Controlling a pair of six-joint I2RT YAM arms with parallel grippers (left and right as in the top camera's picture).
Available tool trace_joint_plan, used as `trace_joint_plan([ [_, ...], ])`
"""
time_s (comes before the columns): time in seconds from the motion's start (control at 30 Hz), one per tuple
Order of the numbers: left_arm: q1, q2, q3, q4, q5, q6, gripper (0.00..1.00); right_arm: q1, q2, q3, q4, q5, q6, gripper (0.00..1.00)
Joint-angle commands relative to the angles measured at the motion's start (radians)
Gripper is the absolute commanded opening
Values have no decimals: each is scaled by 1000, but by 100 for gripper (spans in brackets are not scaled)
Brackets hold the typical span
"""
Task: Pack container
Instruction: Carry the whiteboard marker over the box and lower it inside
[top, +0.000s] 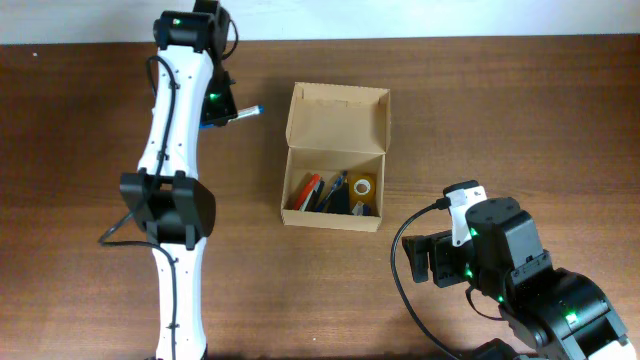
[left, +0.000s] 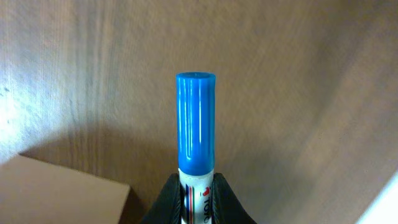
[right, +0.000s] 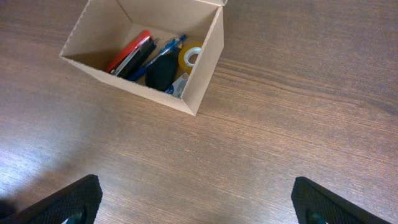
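The container (top: 337, 120) is a tan cardboard box in the middle of the table with its flap lid open toward the back. It holds a red tool, pens, a dark object and a yellow tape roll (top: 363, 185). It also shows in the right wrist view (right: 205, 56). My left gripper (top: 222, 113) is left of the box and shut on a blue-capped marker (left: 196, 124), whose cap points away from the box (top: 250, 110). My right gripper (right: 196, 202) is open and empty over bare table to the front right of the box.
The brown wooden table (top: 500, 120) runs to a white wall at the back. A corner of the box lid (left: 62, 193) shows at the lower left of the left wrist view.
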Motion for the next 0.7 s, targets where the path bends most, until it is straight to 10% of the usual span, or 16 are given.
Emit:
trace_joint_plan([
  [0.0,-37,-53,28,-8,-26,19,2,6,-6,-3,0,10,4,99],
  [0.67,-447,-143,-10,-8,-97,-11,2,6,-6,-3,0,10,3,99],
])
